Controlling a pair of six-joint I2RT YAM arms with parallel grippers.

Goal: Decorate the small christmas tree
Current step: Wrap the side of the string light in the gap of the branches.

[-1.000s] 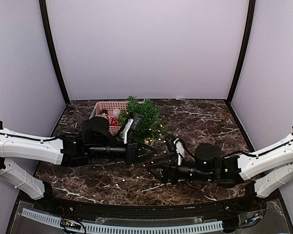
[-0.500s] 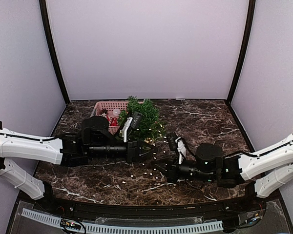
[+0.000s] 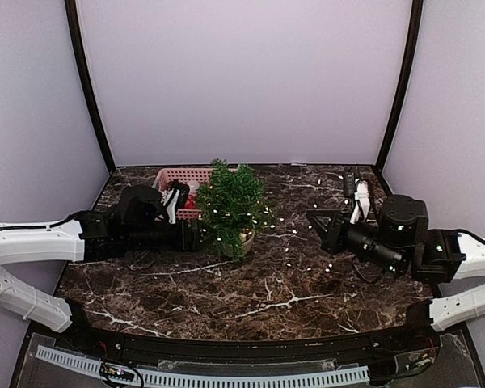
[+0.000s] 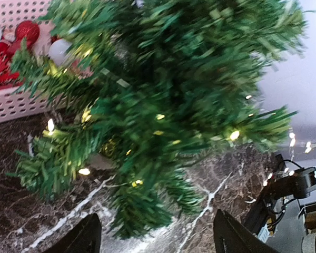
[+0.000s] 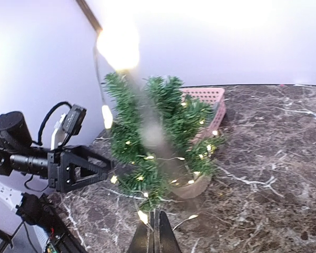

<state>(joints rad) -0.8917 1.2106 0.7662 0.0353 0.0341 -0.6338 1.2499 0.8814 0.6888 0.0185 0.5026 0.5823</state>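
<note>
The small christmas tree stands in its tan pot in front of the pink basket, with a lit string of fairy lights draped over its branches and trailing to the right. My left gripper is open just left of the tree, holding nothing; in the left wrist view the tree fills the space ahead of its spread fingertips. My right gripper is raised to the right of the tree, shut on the light string, which runs from its fingertips to the tree.
The basket holds red and white baubles behind the tree's left side. Lights hang above the marble table between the tree and the right arm. Purple walls close in the back and sides.
My left gripper opened, let go of the lights and drew back left. My right gripper shut on the string and pulled away up and to the right, stretching the lights out from the tree.
</note>
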